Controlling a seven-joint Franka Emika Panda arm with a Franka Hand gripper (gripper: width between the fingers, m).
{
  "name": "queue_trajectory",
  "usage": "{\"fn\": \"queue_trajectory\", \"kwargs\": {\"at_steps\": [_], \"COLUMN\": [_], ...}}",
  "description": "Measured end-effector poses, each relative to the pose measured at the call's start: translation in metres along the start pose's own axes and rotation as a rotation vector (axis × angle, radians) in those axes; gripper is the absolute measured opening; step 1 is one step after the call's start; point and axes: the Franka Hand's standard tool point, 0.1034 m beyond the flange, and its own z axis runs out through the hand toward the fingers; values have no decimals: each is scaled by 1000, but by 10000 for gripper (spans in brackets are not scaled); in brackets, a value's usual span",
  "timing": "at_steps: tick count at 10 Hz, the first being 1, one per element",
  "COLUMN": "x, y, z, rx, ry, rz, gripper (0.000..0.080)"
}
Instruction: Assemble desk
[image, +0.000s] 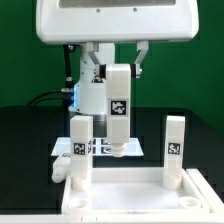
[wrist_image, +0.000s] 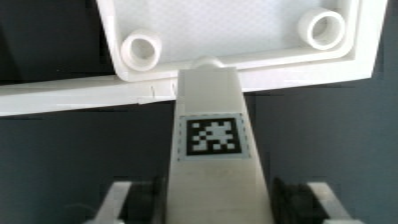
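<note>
The end effector (wrist_image: 221, 203) is clamped on a tagged white leg (wrist_image: 215, 100) above the tabletop (wrist_image: 222, 25).

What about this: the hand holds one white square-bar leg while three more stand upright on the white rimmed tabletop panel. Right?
Not three: the exterior view shows two upright white square-bar legs on the white rimmed tabletop panel. The hand does hold a third leg.
</note>
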Motion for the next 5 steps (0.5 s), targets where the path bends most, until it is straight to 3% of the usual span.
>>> {"fn": "queue_trajectory", "kwargs": {"at_steps": [1,3,4,5], "x": [1,-10,-14,-16], "y": [-5,-53,-71,-78], "z": [2,16,20,19], "rx": [-6,-8,-31,-43], "ry": [14,38,32,31], "rz": [17,-31,-58,-80], "gripper": [284,284,284,284]}}
